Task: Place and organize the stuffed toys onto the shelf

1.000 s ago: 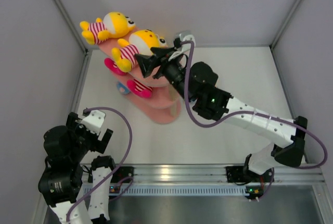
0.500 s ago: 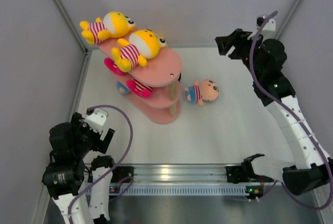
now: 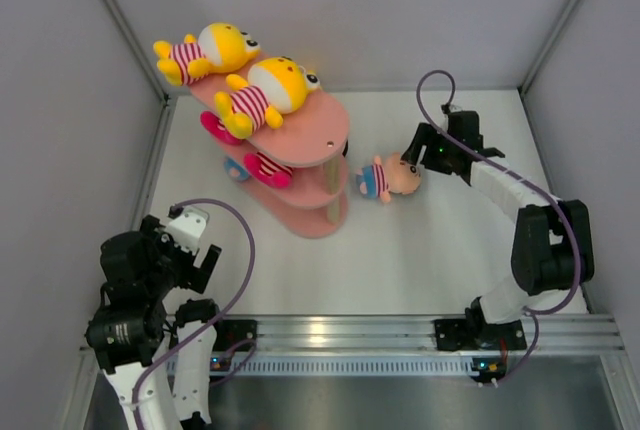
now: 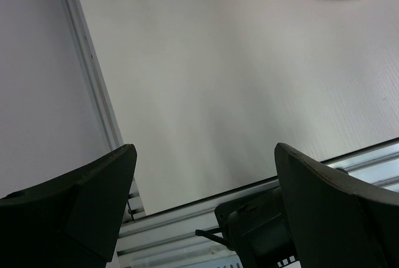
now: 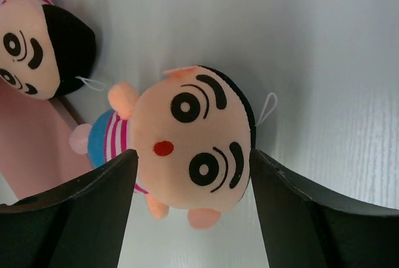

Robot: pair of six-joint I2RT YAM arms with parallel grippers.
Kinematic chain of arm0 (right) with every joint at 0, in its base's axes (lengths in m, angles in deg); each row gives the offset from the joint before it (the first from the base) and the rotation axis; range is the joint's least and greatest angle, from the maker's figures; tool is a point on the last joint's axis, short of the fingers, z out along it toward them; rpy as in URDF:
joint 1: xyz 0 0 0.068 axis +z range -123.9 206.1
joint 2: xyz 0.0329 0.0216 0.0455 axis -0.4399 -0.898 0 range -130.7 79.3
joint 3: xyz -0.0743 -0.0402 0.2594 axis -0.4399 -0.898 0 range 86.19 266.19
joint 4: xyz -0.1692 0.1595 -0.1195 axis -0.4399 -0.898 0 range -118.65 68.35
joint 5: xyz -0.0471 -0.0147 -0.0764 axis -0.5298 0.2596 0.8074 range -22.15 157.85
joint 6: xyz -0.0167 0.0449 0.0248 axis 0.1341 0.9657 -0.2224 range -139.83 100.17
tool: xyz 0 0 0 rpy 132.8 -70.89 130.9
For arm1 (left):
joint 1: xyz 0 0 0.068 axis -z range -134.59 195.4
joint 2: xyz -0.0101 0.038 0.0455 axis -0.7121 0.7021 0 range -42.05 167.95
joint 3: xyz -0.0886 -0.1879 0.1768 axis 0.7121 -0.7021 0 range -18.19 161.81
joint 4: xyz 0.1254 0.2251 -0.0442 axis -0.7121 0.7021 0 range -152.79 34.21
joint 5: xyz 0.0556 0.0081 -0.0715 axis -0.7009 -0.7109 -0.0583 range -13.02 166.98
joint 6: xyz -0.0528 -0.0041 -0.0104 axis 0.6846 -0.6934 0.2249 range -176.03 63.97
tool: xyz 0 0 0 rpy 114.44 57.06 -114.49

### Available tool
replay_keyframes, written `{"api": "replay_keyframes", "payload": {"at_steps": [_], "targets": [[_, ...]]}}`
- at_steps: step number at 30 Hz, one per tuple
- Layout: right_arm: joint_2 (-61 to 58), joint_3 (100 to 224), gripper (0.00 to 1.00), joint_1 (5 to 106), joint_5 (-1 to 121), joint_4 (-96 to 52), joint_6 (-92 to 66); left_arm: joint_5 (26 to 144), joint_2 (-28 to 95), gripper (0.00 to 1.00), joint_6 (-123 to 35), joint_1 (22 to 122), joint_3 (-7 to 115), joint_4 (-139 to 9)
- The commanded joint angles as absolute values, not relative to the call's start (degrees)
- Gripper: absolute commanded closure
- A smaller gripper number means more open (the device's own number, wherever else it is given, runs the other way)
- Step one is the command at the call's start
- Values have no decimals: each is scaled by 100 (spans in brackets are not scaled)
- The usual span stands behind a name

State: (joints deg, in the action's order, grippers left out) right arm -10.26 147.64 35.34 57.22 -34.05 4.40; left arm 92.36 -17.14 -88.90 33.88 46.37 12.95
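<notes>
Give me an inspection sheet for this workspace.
Surface: white table, no marks seen.
Job's things: pink shelf upright; yellow toy and second yellow toy lying on its top board; magenta toy on a lower tier; blue-shirted toy on the table beside the shelf.
Clutter: nothing seen.
Grippers: left gripper open, empty; right gripper open, fingers either side of the blue-shirted toy's head.
Cables: left purple cable and right purple cable loop clear of toys.
Surroundings: grey walls, metal rail at near edge.
</notes>
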Motion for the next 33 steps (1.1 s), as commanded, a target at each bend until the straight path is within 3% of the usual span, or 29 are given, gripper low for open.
{"api": "replay_keyframes", "payload": {"at_steps": [1,4,7,8,9,10,12,21,24,29,33], "targets": [[-1341,14640,27,3542,5187,-2579,566,9315,-1621,2,-8811,3372,4554,910],[-1570,14438,28,3577,5116,-2350,618,9333,-1612,2,-8811,3372,4527,892],[-1676,14306,42,3586,5036,-2226,645,9324,-1630,2,-8820,3372,4509,892],[-1694,14280,58,3577,5045,-2244,636,9324,-1638,2,-8829,3372,4509,892],[-1668,14271,68,3586,5071,-2261,601,9324,-1647,2,-8829,3372,4509,901],[-1563,14244,86,3577,5176,-2305,584,9350,-1639,2,-8829,3372,4509,901],[-1326,14200,99,3586,5325,-2358,531,9368,-1665,2,-8838,3363,4518,901],[1626,14647,100,3629,6320,-3491,-84,9938,-1841,2,-8882,3363,4737,928],[2356,15201,100,3735,5795,-3650,-488,10228,-1858,2,-8829,3363,4878,936],[2824,16036,100,3788,3343,-3640,-954,10571,-1858,2,-8811,3345,5177,1024],[2683,16546,100,4566,3006,-4212,-1498,11002,-1867,2,-8820,3345,5431,1165]]}}
